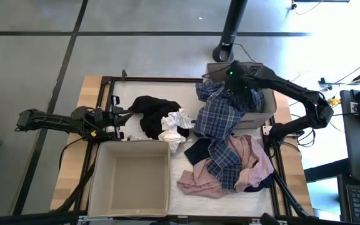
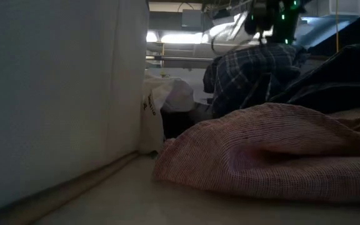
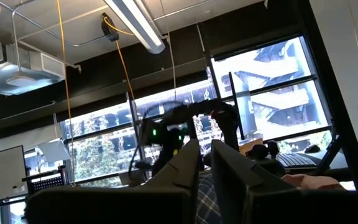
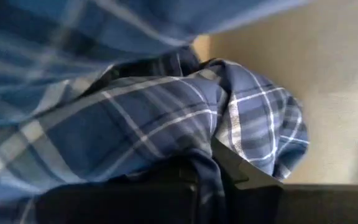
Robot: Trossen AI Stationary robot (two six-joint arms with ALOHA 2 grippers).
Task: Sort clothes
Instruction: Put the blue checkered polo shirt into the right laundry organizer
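My right gripper [image 1: 233, 80] is over the far right beige box [image 1: 264, 103], shut on the blue plaid shirt [image 1: 217, 115]. The shirt trails over the box's rim onto the clothes pile. The dusty pink garment [image 1: 230, 172] lies at the near right, with a navy piece [image 1: 199, 152] beside it. A black garment [image 1: 155, 111] and a small white piece [image 1: 175, 127] lie in the middle of the table. At the table's left, my left gripper [image 1: 122, 119] is raised, shut and holds nothing; its fingers [image 3: 188, 171] tip upward. My right gripper pinches a bunched fold of the plaid shirt [image 4: 213, 146] between its two fingers, several layers gathered. The fingers slant down from above, over the far right box. The shirt hangs below them, and its lower part [image 1: 220, 165] rests on the pile.
A second beige box [image 1: 133, 181] stands open at the near left; its wall [image 2: 55, 94] fills the low view's left. A black frame [image 1: 167, 79] borders the work area.
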